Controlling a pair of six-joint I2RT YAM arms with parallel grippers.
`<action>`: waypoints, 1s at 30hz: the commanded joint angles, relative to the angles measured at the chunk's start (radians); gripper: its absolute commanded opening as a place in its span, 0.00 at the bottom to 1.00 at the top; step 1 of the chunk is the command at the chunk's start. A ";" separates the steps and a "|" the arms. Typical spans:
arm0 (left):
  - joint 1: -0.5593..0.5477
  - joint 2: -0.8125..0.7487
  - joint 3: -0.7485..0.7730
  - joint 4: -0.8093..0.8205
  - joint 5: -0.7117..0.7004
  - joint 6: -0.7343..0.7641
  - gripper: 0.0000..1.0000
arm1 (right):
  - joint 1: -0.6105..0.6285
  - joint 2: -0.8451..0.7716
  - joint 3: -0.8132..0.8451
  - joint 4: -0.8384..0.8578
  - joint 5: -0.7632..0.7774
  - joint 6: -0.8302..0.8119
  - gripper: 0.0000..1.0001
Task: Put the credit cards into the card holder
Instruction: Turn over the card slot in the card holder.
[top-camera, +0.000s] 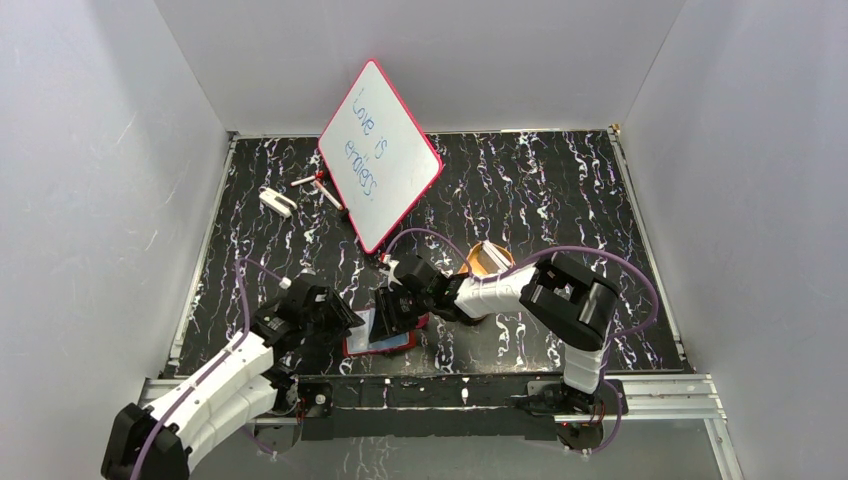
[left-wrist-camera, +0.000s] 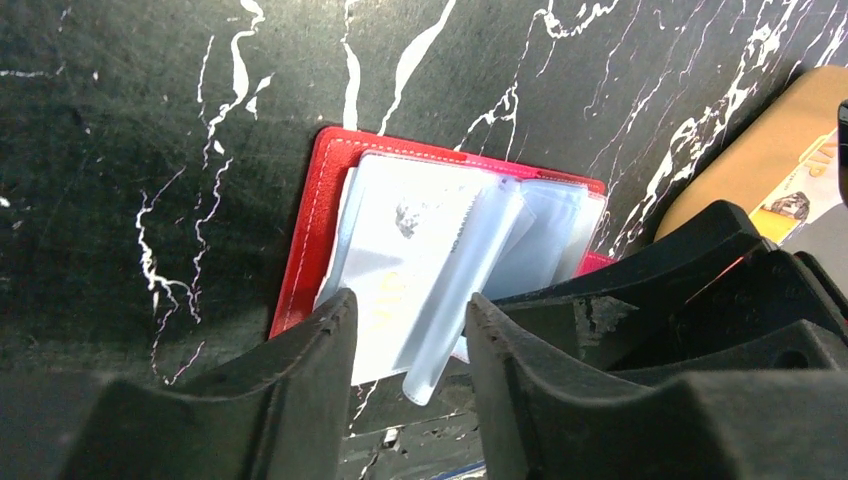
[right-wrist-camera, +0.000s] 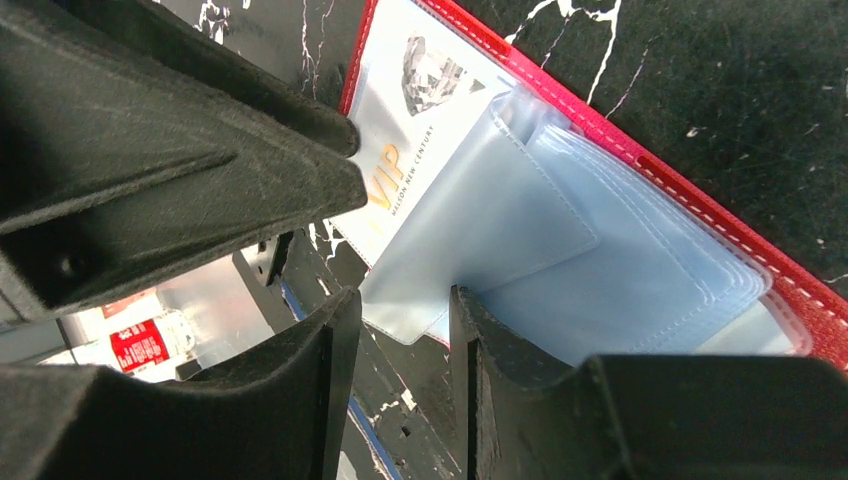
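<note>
Right now your card holder (left-wrist-camera: 308, 230) lies open, face up on the table, with both grippers crowded over it from either side. Your left gripper (left-wrist-camera: 410, 305) sits at its near left edge with its fingers (left-wrist-camera: 310, 370) parted, nothing pinched between them. One loose clear sleeve (left-wrist-camera: 450, 320) of the holder droops down into the gap, its rounded corner hanging free of either pad. Your right gripper (right-wrist-camera: 402, 295) comes in over the holder's other side, fingers (right-wrist-camera: 500, 380) likewise spread and gripping nothing. That same sleeve ends just above their gap, and the stack of bluish sleeves lies against the outer finger. A pale card (right-wrist-camera: 410, 120) with gold VIP lettering lies on the holder's left page, under clear plastic as far as you can see. The tip of the left gripper reaches that page's edge, though you cannot tell whether it presses down. An orange-tan tray (left-wrist-camera: 740, 160) sits just right of the holder, and a red-framed whiteboard (top-camera: 380, 155) leans well beyond it.
</note>
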 joint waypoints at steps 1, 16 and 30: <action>-0.001 -0.055 0.018 -0.086 0.039 -0.001 0.49 | 0.005 0.012 0.021 0.032 0.045 0.007 0.47; 0.000 0.010 -0.060 0.137 0.183 -0.001 0.54 | 0.002 0.012 0.006 0.048 0.046 0.007 0.46; -0.001 0.209 -0.005 0.150 0.208 0.141 0.20 | -0.001 0.019 0.014 0.040 0.042 -0.004 0.46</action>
